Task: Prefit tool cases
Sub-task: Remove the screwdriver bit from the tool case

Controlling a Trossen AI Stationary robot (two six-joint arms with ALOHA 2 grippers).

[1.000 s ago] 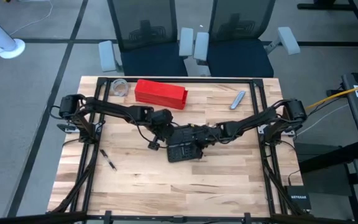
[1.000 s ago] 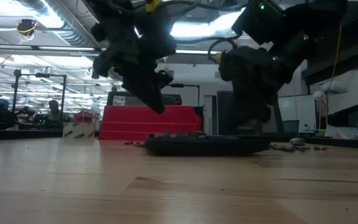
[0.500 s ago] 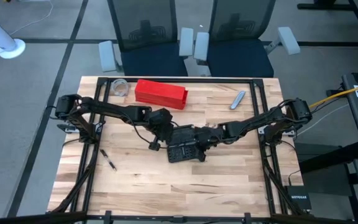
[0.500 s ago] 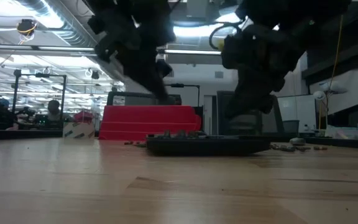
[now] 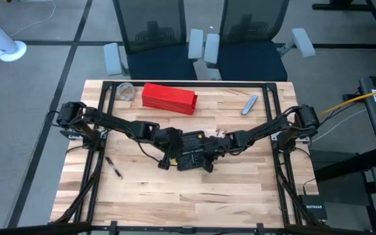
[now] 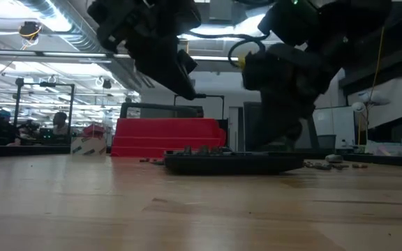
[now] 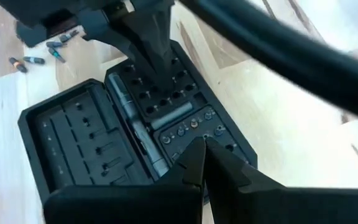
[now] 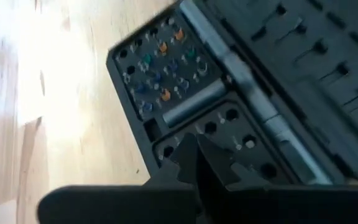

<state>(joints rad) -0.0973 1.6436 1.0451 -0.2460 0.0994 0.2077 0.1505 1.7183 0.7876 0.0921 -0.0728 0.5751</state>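
The black tool case (image 5: 193, 158) lies open and flat on the table, its two halves side by side; one half has long slots, the other (image 7: 173, 106) a grid of bit sockets, some holding bits. My left gripper (image 7: 202, 144) is shut and hangs over the socket half, well above the case (image 6: 232, 162) in the low view. My right gripper (image 8: 194, 144) is shut too, and its fingers (image 7: 157, 62) point down at the sockets from the right side, low over the case. My right gripper comes at the case's socket half (image 7: 151, 96) from above, slanting. Its fingertips stand at the sockets, but I cannot tell whether they touch the case or hold anything.
A longer red box (image 5: 168, 98) lies behind the case toward the far left. Loose bits (image 7: 39, 53) are scattered on the wood beside the case. A clear roll (image 5: 126, 91), a silver tool (image 5: 249, 104) and a pen (image 5: 114, 168) lie farther off.
My left gripper has risen from just above the case to well clear of it, drifting toward the near edge over the case. My right gripper lifted slightly and came back down at the socket half. The case has stayed flat.
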